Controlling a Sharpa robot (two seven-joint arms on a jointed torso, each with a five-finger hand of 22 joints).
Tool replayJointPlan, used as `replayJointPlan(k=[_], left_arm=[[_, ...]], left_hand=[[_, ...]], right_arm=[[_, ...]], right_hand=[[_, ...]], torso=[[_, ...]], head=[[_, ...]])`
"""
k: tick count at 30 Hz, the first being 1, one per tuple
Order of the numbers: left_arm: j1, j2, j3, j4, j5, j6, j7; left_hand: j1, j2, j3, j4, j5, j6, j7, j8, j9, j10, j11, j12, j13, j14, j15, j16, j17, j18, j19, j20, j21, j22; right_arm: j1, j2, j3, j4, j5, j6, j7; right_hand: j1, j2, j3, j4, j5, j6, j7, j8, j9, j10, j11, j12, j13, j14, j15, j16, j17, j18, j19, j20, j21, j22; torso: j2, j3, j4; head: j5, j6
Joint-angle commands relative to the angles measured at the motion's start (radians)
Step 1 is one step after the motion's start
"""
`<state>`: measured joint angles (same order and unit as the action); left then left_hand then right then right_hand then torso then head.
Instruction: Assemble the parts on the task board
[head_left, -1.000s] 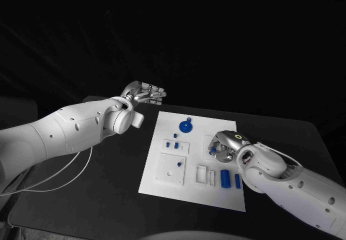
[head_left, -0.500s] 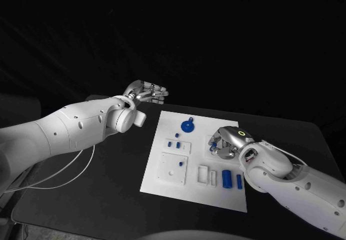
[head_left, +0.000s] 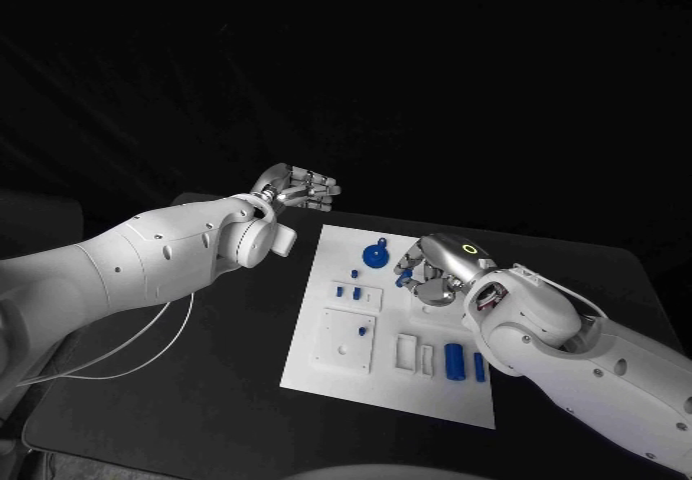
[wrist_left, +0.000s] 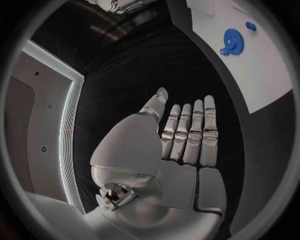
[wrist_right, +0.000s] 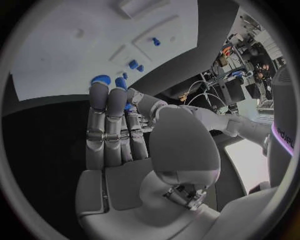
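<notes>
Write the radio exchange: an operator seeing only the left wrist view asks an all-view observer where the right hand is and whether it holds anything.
Operator: I see the left hand flat and empty, with the blue gear beyond it. Where is the right hand?
Observer: The right hand is over the task board, right beside that gear.
Operator: Holding anything?
Observer: A small blue part shows at its fingertips, apparently pinched.
</notes>
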<state>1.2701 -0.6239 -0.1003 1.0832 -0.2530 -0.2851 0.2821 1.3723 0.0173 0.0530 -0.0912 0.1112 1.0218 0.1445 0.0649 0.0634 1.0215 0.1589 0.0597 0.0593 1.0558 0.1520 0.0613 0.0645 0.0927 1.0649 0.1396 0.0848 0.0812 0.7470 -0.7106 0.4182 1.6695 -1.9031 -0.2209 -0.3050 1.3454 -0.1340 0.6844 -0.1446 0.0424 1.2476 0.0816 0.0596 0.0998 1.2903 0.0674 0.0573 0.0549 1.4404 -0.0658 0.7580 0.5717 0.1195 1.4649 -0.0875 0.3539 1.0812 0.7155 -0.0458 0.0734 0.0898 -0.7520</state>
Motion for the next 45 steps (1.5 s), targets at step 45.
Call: replayJointPlan(k=[45], left_arm=[[-0.004,0.062,0.000,-0.019,0.004,0.024,0.002]], left_hand=[[0.001,0.009,-0.004,-0.001,0.005,-0.003,0.003,-0.003,-0.001,-0.006,-0.002,-0.002,-0.001,-0.008,-0.003,-0.001,-0.001,0.016,-0.002,0.002,-0.004,-0.002]], right_arm=[[0.007,0.185,-0.245,-0.091,-0.056,0.027,0.046]], right_hand=[[0.006,0.014,0.007,-0.021,0.006,0.005,0.000,0.005,0.002,0.070,-0.040,0.005,0.006,0.010,-0.003,-0.017,0.015,0.014,0.029,-0.006,-0.020,0.016]], torso=[[-0.002,-0.0016,0.0019]], head=[[0.033,-0.005]])
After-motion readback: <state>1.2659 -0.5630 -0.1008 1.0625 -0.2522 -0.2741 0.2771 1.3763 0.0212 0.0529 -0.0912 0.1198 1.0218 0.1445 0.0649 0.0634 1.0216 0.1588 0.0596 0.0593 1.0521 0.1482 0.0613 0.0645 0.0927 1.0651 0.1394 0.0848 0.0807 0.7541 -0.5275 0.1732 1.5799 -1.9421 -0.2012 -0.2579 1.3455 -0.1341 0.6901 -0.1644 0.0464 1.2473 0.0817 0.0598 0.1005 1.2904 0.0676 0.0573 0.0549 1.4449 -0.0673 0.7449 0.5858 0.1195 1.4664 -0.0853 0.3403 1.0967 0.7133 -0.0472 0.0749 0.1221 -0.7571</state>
